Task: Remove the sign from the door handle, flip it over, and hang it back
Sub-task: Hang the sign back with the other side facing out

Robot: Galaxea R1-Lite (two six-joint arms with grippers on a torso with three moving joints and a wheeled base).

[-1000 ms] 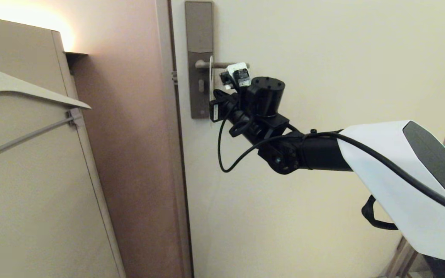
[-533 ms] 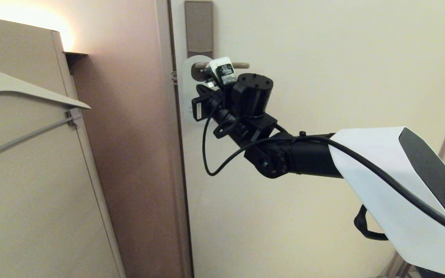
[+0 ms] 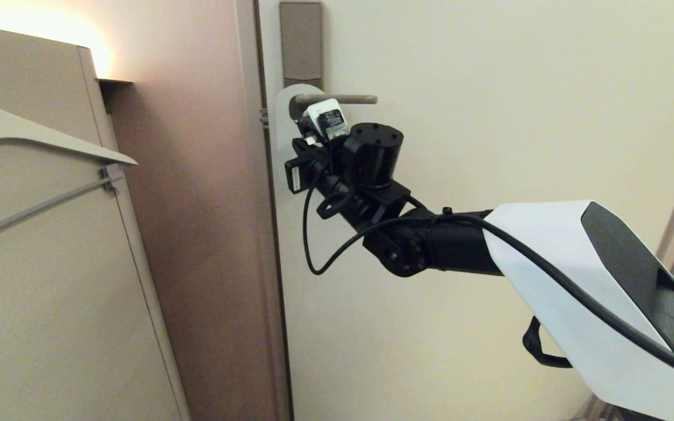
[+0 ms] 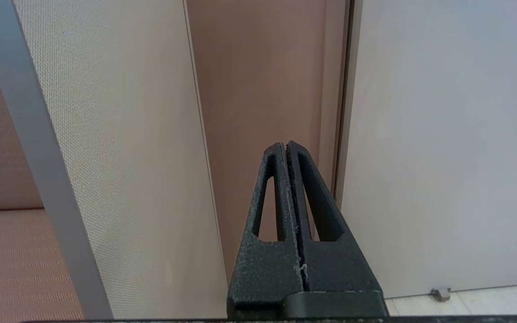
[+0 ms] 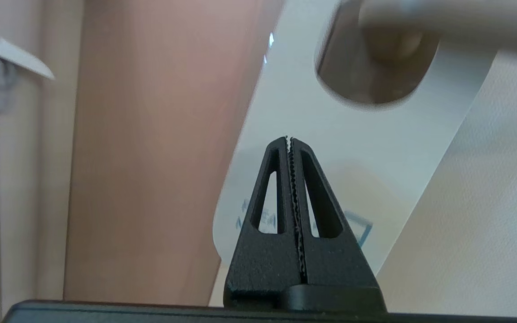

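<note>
1. The sign [image 5: 366, 134] hangs pale side out on the door handle [image 3: 337, 99], its oval hole around the lever.
2. Nearest me, the right gripper [image 5: 289, 140] has its jaws clenched on nothing, tips just before the card's face.
3. The hanging-back step looks all but finished; next I'd expect the arm to draw clear without snagging the card.
4. The left gripper [image 4: 285, 146], jaws clenched and empty, is parked low by the door.
5. Count: one sign, one handle, one lock plate [image 3: 301, 41], two grippers.
</note>
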